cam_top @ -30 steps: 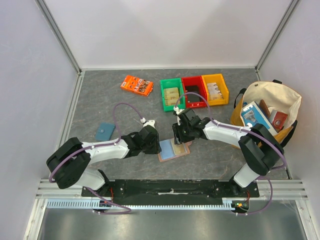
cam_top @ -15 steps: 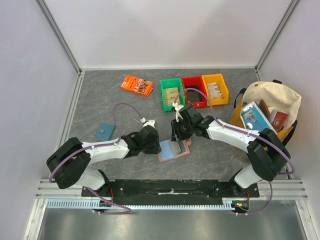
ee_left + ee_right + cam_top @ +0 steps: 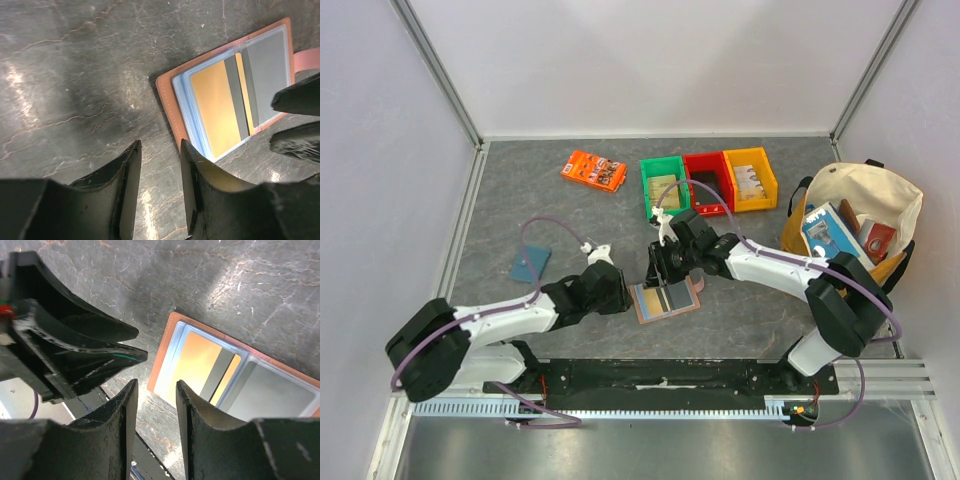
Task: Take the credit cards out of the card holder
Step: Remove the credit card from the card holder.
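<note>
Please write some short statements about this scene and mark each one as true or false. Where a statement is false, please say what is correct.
1. The card holder lies open on the table. True.
2. The left gripper is shut on a card. False: it is open and empty, near the holder's edge.
3. A yellow card sits in the holder's clear sleeve. True.
4. The teal pouch lies on top of the card holder. False: it lies apart on the table, beyond the left arm.
5. The right gripper is open and holds nothing. True.
</note>
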Robot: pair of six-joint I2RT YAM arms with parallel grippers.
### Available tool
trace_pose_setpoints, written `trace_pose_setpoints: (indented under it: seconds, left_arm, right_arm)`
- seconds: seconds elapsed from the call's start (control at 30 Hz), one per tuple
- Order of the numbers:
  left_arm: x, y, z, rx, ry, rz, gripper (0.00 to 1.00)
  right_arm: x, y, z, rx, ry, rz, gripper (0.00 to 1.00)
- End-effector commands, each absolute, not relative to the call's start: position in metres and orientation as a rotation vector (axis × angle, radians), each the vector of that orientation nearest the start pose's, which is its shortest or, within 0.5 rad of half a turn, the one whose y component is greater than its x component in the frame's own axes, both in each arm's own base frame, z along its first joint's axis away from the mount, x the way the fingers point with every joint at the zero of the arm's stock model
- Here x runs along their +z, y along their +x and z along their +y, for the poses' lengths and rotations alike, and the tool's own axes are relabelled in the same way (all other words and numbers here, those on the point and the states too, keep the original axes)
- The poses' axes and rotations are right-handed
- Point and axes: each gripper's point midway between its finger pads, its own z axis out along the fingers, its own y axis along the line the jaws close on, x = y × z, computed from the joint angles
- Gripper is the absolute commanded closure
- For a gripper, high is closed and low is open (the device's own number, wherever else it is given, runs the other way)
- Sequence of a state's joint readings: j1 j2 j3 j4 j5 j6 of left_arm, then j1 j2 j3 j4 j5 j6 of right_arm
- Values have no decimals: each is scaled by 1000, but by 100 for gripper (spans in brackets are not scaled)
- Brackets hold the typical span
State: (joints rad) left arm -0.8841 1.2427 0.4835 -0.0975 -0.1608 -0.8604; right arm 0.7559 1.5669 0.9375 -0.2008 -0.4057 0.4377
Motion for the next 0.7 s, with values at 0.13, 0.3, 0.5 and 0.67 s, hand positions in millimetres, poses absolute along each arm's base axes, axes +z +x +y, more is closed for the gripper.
trace_pose_setpoints:
  seconds: [0.13, 0.3, 0.5, 0.67]
  left_arm:
    - [67, 193, -237, -729, -123, 2369, 55]
    - [93, 197, -267, -902, -33, 2296, 56]
    - [92, 207, -288, -946, 24, 2307, 61]
    - [75, 210, -292, -969, 18, 2361, 69]
  right_arm:
    - [87, 233, 317, 969, -577, 2465, 57]
    - [70, 237, 299, 972, -543, 2481, 59]
    - [66, 238, 289, 1104, -454, 2451, 65]
    - [59, 234, 288, 1235, -413, 2431, 69]
